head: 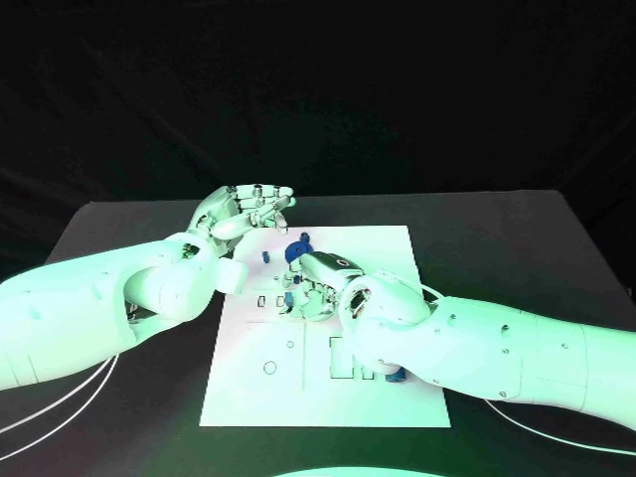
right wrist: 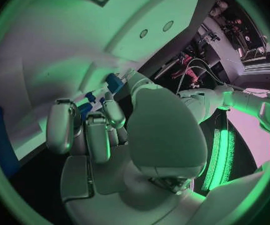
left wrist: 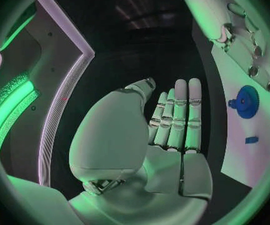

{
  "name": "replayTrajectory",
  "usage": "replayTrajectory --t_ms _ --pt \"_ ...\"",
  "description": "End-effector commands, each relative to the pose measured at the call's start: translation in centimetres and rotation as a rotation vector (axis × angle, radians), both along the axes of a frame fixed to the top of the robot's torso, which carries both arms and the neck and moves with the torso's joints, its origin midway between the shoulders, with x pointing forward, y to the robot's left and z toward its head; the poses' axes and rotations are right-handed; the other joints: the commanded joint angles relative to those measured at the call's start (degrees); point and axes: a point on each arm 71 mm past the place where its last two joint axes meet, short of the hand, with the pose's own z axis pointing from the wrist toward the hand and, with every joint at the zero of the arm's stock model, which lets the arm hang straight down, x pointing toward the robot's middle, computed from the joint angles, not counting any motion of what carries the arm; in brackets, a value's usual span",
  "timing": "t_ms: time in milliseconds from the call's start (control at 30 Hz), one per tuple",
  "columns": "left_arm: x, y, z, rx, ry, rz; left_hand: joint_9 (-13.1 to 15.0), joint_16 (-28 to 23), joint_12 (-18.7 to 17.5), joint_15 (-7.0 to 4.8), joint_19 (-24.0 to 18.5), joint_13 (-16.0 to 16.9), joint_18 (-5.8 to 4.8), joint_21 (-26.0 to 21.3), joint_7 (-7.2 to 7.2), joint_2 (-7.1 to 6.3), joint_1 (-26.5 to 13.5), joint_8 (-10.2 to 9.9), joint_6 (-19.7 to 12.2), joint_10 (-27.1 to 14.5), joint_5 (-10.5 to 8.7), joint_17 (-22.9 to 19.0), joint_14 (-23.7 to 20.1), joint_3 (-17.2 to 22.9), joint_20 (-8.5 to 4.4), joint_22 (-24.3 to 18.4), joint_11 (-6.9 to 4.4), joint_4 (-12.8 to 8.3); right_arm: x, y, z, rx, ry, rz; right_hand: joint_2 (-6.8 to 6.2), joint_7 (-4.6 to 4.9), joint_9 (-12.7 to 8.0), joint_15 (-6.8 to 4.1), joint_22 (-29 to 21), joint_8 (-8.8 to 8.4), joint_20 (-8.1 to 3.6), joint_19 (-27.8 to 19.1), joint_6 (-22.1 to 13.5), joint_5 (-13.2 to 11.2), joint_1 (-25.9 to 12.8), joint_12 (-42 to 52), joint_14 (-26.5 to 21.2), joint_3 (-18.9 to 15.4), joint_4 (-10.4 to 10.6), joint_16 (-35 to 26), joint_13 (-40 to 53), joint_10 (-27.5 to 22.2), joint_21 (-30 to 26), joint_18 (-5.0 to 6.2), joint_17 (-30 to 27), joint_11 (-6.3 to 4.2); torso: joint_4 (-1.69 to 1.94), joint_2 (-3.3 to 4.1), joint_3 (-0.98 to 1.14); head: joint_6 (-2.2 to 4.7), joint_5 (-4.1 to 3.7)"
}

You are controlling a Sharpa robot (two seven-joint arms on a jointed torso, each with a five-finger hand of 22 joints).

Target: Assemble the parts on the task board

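The white task board point(head: 390, 248) lies in the middle of the black table. A blue gear point(head: 301, 246) stands on its far part, also seen as the gear point(left wrist: 246, 101) with a small blue piece point(left wrist: 252, 140) near it. My right hand point(head: 314, 285) is low over the board just in front of the gear, fingers curled. In the right wrist view the right hand point(right wrist: 103, 130) pinches a small elongated blue part point(right wrist: 112, 82) at its fingertips. My left hand point(head: 246, 211) hovers past the board's far left corner; its palm point(left wrist: 166, 150) is bare, fingers straight.
Another blue part point(head: 395, 376) lies on the board's near right, beside my right forearm. Slots and holes point(head: 333, 358) are cut into the board's near half. Dark table point(head: 519, 229) lies on both sides of the board. White cables point(head: 61, 407) run along the near left.
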Motion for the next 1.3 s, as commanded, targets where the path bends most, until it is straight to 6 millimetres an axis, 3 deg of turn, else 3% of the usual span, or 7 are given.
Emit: replayTrajectory --t_ms 33,233,367,400,567,900,1300 --pt "0.2 0.5 0.0 0.007 -0.002 0.003 0.14 0.48 0.14 0.01 -0.6 0.2 0.74 0.38 0.02 -0.43 -0.46 0.36 -0.25 1.23 -0.37 -0.07 -0.52 0.34 0.12 0.22 0.05 0.14 -0.4 -0.1 0.8 0.061 -0.059 0.014 1.28 0.84 -1.06 0.68 2.1 -1.15 0.59 0.0 -2.07 -1.08 2.27 -0.37 4.76 -5.68 0.39 -0.12 -0.77 -0.89 -0.55 -0.41 10.3 0.66 -0.16 -0.26 0.03 -0.04 0.28" --pt "0.6 1.6 -0.4 0.065 0.02 0.015 0.43 7.38 5.17 -0.64 -0.23 2.88 0.79 3.14 0.1 -1.02 -2.15 0.25 -2.02 3.94 -0.46 3.26 1.79 0.03 -0.27 1.64 -0.58 0.26 -0.8 -1.3 2.4 0.132 -0.073 0.055 1.03 1.71 -2.11 1.31 1.32 -2.92 1.11 -0.59 -4.47 -1.14 3.07 -0.63 4.68 -8.44 0.54 -0.25 -1.46 -1.51 -1.83 -0.16 10.04 1.42 -0.2 -0.56 -0.01 -0.09 1.05" --pt "0.6 2.4 -0.8 0.145 0.047 0.012 3.32 18.65 24.8 -1.11 0.63 16.39 0.93 8.67 -0.14 -0.03 -4.44 5.9 -3.53 -2.7 -0.35 9.03 3.74 -3.2 -0.82 4.48 -1.15 1.81 -0.8 -3.4 3.8 0.207 -0.052 0.102 2.58 1.56 -2.22 1.33 -0.53 -2.46 1.29 -2.06 -3.13 -0.93 4.3 -0.91 4.17 -7.47 0.43 -1.14 -2.06 -2.24 -4.58 0.45 8.34 1.35 -0.32 -1.0 -0.14 -0.25 1.89" --pt "0.6 2.6 -0.9 0.157 0.054 0.01 4.15 24.2 30.16 -1.38 1.34 19.65 0.86 9.94 -0.6 0.22 -5.85 7.79 -2.82 -2.28 -0.43 17.07 9.95 -4.06 -0.83 5.04 -1.63 2.51 -0.8 -3.8 4.0 0.218 -0.046 0.107 2.75 1.53 -2.23 1.31 -0.73 -2.38 1.28 -2.23 -2.95 -0.88 4.41 -0.91 4.11 -7.34 0.43 -1.24 -2.08 -2.29 -4.89 0.51 8.17 1.32 -0.35 -1.05 -0.17 -0.28 1.99" --pt "0.3 3.6 -1.4 0.273 0.107 -0.011 7.65 33.3 46.12 -2.29 9.88 28.93 -0.85 17.96 -1.38 1.93 -10.51 15.49 -3.85 -6.34 -0.24 31.64 20.39 -5.51 -1.73 15.46 -2.42 3.03 -0.3 -7.1 5.4 0.309 -0.013 0.097 4.28 1.06 -2.16 0.98 -7.28 -0.86 1.06 -7.51 -1.28 1.59 5.08 -5.28 1.65 -5.84 0.3 -5.28 -7.84 -8.55 -14.54 2.41 1.45 0.94 -0.79 -1.73 -0.51 -0.26 3.28" --pt "-0.3 4.7 -2.6 0.595 0.179 -0.104 10.54 36.4 52.2 -3.87 16.9 31.25 -2.28 22.49 -3.23 2.94 -15.84 21.26 -2.95 -4.17 -0.31 38.77 26.02 -6.92 -3.23 22.93 -4.12 3.25 3.2 -14.9 7.3 0.451 0.016 -0.102 5.12 0.56 -1.96 0.46 -22.89 3.54 0.58 -16.28 -1.97 8.03 4.0 -15.16 -4.84 -5.76 0.22 -19.92 -22.67 -19.11 -37.72 5.86 -16.37 0.43 -0.38 -3.66 -1.61 -1.46 4.82" --pt "-0.9 4.5 -4.1 0.901 0.275 -0.174 13.13 37.32 54.69 -5.02 19.5 32.68 -2.81 23.93 -4.6 3.33 -18.63 25.06 -1.96 -2.19 -0.29 41.59 28.14 -8.35 -4.25 25.51 -5.37 3.29 5.9 -20.3 6.8 0.506 -0.037 -0.286 5.57 0.46 -2.86 0.4 -29.46 5.92 0.6 -16.48 -2.9 8.07 3.51 -19.94 -10.33 -5.93 0.23 -40.07 -31.22 -18.58 -47.09 6.06 -34.03 0.34 0.12 -5.65 -2.53 -2.92 6.6"
